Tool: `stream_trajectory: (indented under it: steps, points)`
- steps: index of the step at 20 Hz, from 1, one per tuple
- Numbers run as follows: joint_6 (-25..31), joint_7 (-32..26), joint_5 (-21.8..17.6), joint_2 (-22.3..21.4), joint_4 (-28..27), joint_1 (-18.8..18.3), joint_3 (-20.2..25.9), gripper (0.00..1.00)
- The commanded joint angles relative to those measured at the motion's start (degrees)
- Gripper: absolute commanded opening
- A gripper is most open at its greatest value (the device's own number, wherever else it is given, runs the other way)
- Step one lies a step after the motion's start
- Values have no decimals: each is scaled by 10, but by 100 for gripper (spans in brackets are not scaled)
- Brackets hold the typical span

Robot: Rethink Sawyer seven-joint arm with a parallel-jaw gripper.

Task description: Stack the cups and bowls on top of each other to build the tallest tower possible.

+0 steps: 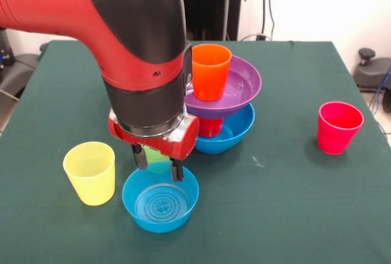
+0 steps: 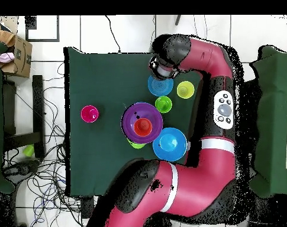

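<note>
Four things make up the tower [image 1: 221, 102] so far: a big blue bowl [image 1: 235, 131] at the bottom, a red cup [image 1: 211, 127] in it, a purple bowl [image 1: 241, 90] on that, and an orange cup [image 1: 211, 71] on top. It stands just behind the pincer [image 1: 159, 166] and a little to one side, close to the arm.

The pincer hangs right over the small blue bowl [image 1: 160, 200], with its two fingers apart, one near each side of the bowl's back rim. It is not holding anything, I think.

A green cup [image 1: 156, 156] sits right behind the pincer, nearly hidden. If the fingers go down crooked, they could bump it or push the bowl away.

The purple bowl already leans. If the fat arm swings toward the tower, it could knock the whole pile over.

A yellow cup [image 1: 90, 172] stands beside the bowl, off to the pincer's side. A pink cup [image 1: 339, 128] sits far away on the table [image 1: 293, 203].
</note>
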Motion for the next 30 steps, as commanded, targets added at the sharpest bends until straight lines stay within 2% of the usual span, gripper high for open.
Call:
stream_trajectory:
  steps: [1,8,18,20,30]
  points:
    - [8,-178,-43,5,7,5,42,100]
    - [-34,-196,-49,-15,62,-6,39,100]
    - [-18,-267,-72,2,49,-31,47,100]
    - [-32,-270,-74,2,61,-35,48,100]
    - [-117,-214,-73,-9,130,-23,40,100]
